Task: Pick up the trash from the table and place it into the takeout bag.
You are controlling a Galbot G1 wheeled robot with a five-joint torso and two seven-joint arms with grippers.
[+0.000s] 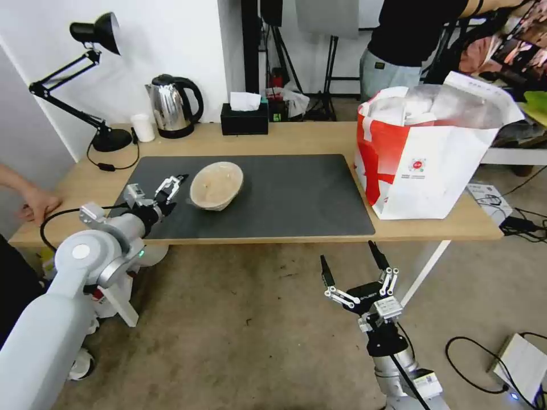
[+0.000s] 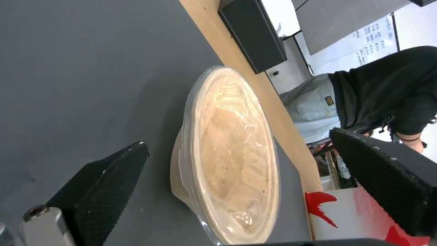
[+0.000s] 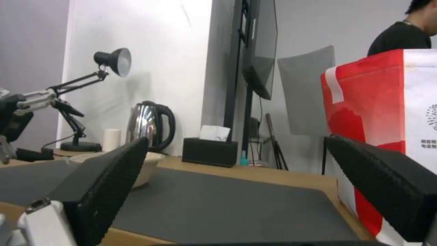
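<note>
A beige shallow paper bowl [image 1: 216, 185], the trash on view, sits on the dark grey mat [image 1: 285, 196] of the light-wood table [image 1: 307, 139]. My left gripper [image 1: 175, 191] hovers open just left of the bowl, low over the mat. In the left wrist view the bowl [image 2: 227, 153] lies ahead between the two black fingers [image 2: 104, 184], apart from both. The takeout bag [image 1: 421, 165], white with a red side, stands open at the table's right end. My right gripper [image 1: 346, 251] hangs open in front of the table's front edge, higher than the table top, over the floor, holding nothing.
A steel kettle [image 1: 174, 105], a black tissue box [image 1: 244, 118], a white cup [image 1: 142, 127] and a black desk lamp [image 1: 97, 85] line the back edge. A person's hand [image 1: 37, 202] rests on the table's left edge. Cables and boxes lie on the floor at right.
</note>
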